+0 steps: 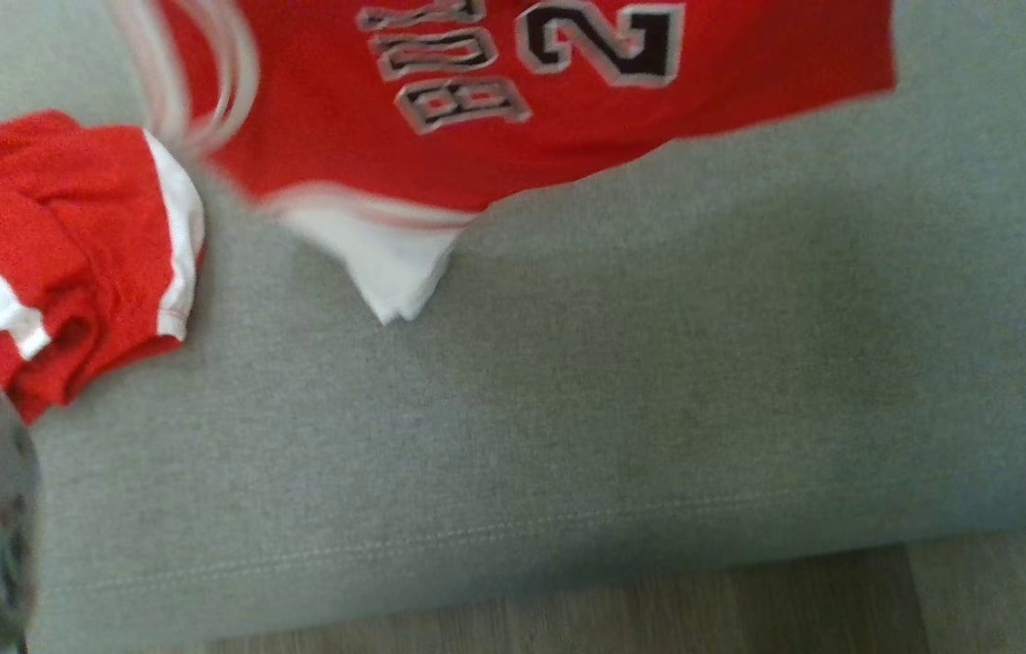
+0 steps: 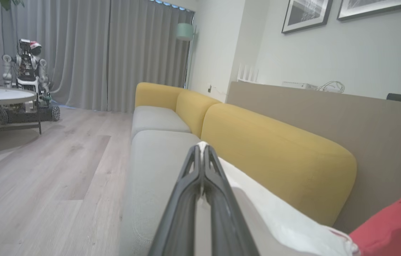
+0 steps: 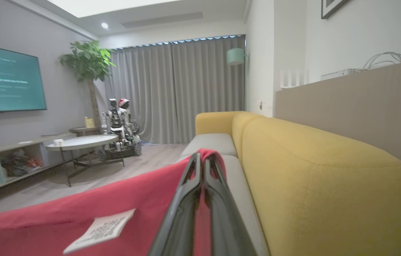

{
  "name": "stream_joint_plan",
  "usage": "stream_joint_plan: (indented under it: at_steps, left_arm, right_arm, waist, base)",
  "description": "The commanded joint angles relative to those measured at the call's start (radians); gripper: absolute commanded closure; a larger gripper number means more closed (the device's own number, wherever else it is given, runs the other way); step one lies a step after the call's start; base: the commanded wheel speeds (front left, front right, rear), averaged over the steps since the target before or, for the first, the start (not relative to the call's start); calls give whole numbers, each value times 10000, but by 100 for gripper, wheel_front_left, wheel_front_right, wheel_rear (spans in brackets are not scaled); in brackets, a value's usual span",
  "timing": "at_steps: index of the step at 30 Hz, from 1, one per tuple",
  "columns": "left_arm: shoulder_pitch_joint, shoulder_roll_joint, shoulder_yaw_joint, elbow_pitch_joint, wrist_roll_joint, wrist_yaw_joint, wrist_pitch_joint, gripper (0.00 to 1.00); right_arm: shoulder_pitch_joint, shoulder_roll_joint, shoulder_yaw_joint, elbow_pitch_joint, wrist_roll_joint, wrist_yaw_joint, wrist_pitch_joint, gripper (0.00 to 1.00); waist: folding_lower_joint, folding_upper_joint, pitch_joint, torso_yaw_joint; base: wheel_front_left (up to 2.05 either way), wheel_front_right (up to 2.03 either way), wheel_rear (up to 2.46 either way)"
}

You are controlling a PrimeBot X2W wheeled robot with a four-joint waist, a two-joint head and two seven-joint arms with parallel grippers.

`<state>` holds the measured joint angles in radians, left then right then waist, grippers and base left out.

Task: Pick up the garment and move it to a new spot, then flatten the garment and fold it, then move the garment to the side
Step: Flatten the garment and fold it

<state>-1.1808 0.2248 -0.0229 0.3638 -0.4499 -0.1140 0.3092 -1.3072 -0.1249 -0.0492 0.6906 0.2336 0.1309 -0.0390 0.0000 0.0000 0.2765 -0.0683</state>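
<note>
Jaws on both arms are clenched: the left jaws pinch a white edge of the garment point(image 2: 292, 220), and the right jaws pinch its red cloth beside a white label point(image 3: 102, 229). From the head view, the garment, red with a number 2, is held up over the back part of the grey sofa seat point(image 1: 612, 409). A bunched red-and-white piece point(image 1: 67, 245) sits to its left on the seat.

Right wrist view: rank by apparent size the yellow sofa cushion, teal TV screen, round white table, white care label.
1. Yellow fabric sofa back cushion
2. Teal flat TV screen
3. Round white-topped table and white rectangular care label look alike; label is nearer the camera.
</note>
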Motion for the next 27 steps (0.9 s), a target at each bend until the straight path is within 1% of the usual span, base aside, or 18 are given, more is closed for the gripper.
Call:
stream_joint_plan:
  at_steps: [1,3,5,7,9,12,13,15,18,20,23,25,27]
  left_arm:
    - [-946,571,42,109,114,-49,19,100]
    - [-2009,698,-142,989,442,-46,-345,100]
    - [-3023,799,-418,1800,922,-36,-983,100]
    - [-3911,853,-721,2517,1474,20,-1993,100]
    - [-4775,873,-920,3134,1949,201,-3140,100]
    - [-5797,871,-937,3974,2264,442,-4930,100]
    - [-6011,820,-867,4184,2200,413,-5303,100]
    - [-6259,775,-696,4401,2051,322,-5622,100]
    - [-5902,742,-622,4510,1793,36,-5698,100]
    - [-5223,692,-592,4562,1507,-86,-5703,100]
    - [-3590,529,-867,4510,958,-154,-5706,100]
    - [-2324,387,-1385,4339,304,-160,-5707,100]
    - [-1011,360,-1937,4045,-455,-162,-5707,100]
  right_arm:
    - [-708,57,-23,52,-256,-2,111,100]
    - [-1467,-13,-323,762,-697,-2,22,100]
    - [-2213,-15,-741,1371,-1085,-2,-383,100]
    - [-2829,-11,-1187,1851,-1545,-2,-1084,100]
    - [-3401,-1,-1484,2181,-2058,-2,-1690,100]
    - [-3986,-58,-2012,2187,-2774,-2,-2149,100]
    - [-4084,-32,-2242,2064,-2931,-2,-2198,100]
    - [-4136,88,-2539,1412,-3133,-2,-2218,100]
    - [-3624,264,-2449,853,-3278,-2,-2223,100]
    - [-3147,299,-2278,903,-3219,-2,-2224,100]
    - [-2152,280,-1943,1548,-3016,-2,-2225,100]
    - [-1459,214,-1759,2150,-2850,-2,-2225,100]
    - [-807,116,-1679,2745,-2686,-2,-2226,100]
  waist:
    - [0,0,660,-58]
    - [0,0,1171,-116]
    - [0,0,1708,-182]
    - [0,0,2089,-228]
    - [0,0,2440,-278]
    - [0,0,2778,-289]
    - [0,0,2842,-276]
    - [0,0,3005,-212]
    - [0,0,3178,-57]
    - [0,0,3194,84]
    - [0,0,2866,232]
    - [0,0,2567,296]
    - [0,0,2245,344]
  base:
    - [0,0,0]
    - [0,0,0]
    - [0,0,0]
    - [0,0,0]
    - [0,0,0]
    - [0,0,0]
    - [0,0,0]
    - [0,0,0]
    - [0,0,0]
    - [0,0,0]
    - [0,0,0]
    - [0,0,0]
    - [0,0,0]
